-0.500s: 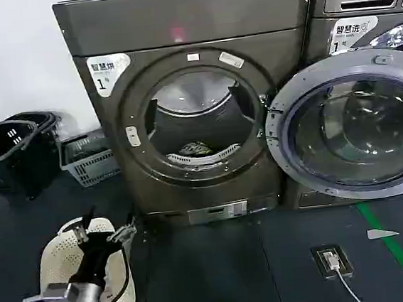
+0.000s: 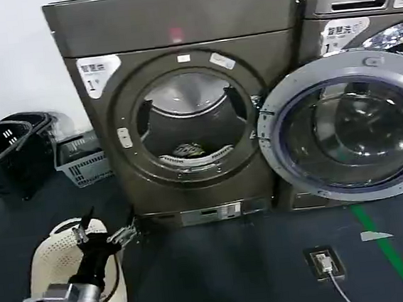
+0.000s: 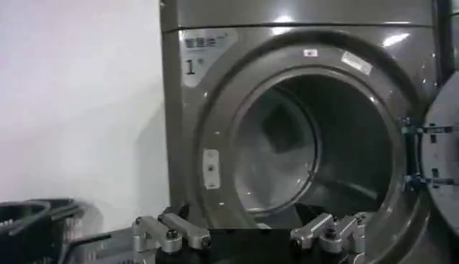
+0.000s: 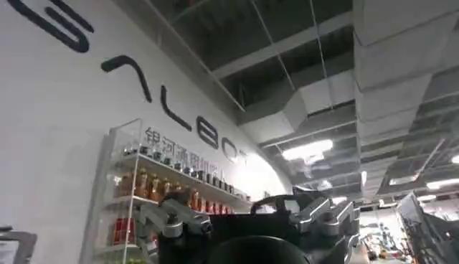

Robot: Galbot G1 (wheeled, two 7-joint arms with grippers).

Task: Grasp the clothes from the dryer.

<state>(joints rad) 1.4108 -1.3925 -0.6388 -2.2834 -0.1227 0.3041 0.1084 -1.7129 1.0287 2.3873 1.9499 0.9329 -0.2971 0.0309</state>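
1. The clothes lie as a small yellow-green and dark bundle on the floor of the steel drum, near the front lip of the opening.
2. The dryer stands before me, dark bronze-grey, with a white "1" label at its upper left corner; its round door is swung fully open to the right.
3. My left gripper hangs low in front of the dryer, below and to the left of the porthole, well apart from the clothes; its jaws are spread wide and hold nothing. In the left wrist view the gripper points at the drum mouth.
4. Under my left arm a white perforated basket sits on the dark floor.
5. My right gripper points up toward a ceiling and a wall shelf, its jaws apart and empty.
6. Left of the dryer stand black baskets and a grey crate by the wall.
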